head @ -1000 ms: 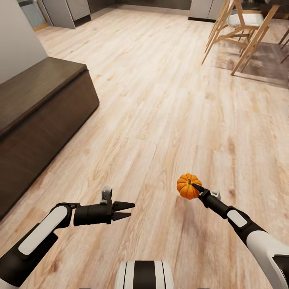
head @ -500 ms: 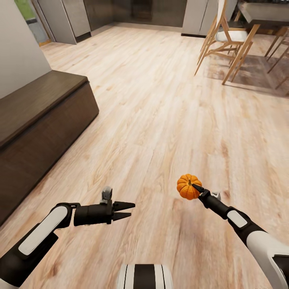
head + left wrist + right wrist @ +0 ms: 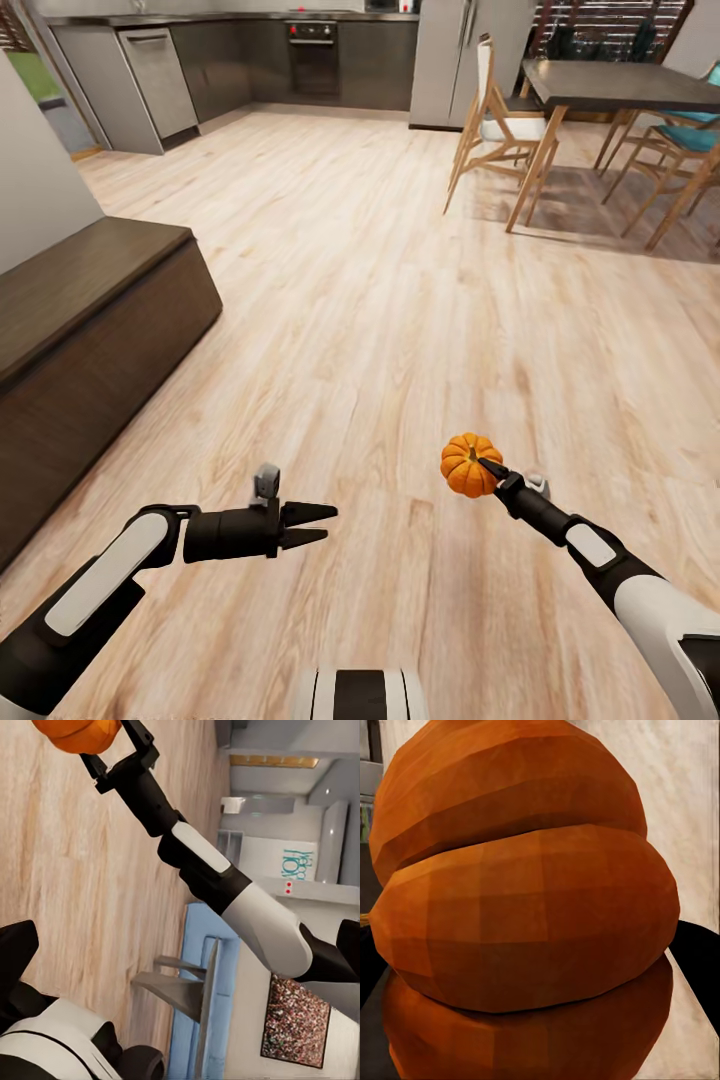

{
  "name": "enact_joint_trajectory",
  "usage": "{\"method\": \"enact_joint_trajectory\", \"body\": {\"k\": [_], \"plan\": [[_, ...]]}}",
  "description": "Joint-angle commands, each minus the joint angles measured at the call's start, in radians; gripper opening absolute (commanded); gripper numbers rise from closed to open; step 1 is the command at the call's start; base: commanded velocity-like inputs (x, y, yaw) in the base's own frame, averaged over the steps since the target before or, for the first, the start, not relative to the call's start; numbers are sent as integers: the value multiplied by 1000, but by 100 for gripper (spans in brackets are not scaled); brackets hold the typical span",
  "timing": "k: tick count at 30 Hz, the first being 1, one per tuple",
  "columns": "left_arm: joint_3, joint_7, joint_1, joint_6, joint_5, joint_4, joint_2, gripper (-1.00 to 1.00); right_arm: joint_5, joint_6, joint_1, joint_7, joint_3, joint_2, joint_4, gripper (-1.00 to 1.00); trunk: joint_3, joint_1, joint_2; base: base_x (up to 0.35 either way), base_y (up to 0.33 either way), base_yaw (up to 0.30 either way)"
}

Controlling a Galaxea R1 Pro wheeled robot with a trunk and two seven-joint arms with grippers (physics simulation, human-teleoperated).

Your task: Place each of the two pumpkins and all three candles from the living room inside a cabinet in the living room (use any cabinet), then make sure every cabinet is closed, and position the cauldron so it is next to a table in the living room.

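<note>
Pumpkin (image 3: 470, 466) is up in the air, clamped in the right hand (image 3: 487, 468), out front over bare floor (image 3: 400, 300). The cabinet (image 3: 90, 330) lies forward and to the left, drawers all flush (so nothing open to drop into yet). Left hand (image 3: 318, 525) is nearer it, arm bent across, fingers parted and carrying nothing.

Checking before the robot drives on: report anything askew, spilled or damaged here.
Nothing stands out. The pumpkin sits intact in the right gripper, the cabinet front looks closed, and the wood floor shows no spills.
</note>
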Motion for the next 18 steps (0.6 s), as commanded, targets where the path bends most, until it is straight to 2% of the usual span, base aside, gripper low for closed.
{"method": "enact_joint_trajectory", "body": {"k": [1,4,9,15,18], "plan": [[-1,-10,-1,0,-9,0,1,100,-8,8,0,-1,0,0,-1,-100,4,-1,0,-305,0,-73],[-1,-10,-1,0,-9,0,1,100,-8,9,0,-1,0,0,-1,-100,16,-2,1,-292,0,-29],[-1,-10,-1,0,-9,0,1,100,-9,7,0,-1,0,0,-1,-100,36,-5,2,-76,0,-33],[-1,-10,-1,0,-9,0,1,100,-11,7,0,-1,-1,0,2,-100,65,-7,3,-15,0,-178],[-1,-10,-1,0,-9,0,1,100,-11,7,0,-1,-1,0,3,-100,80,-9,4,-189,0,-201]]}}
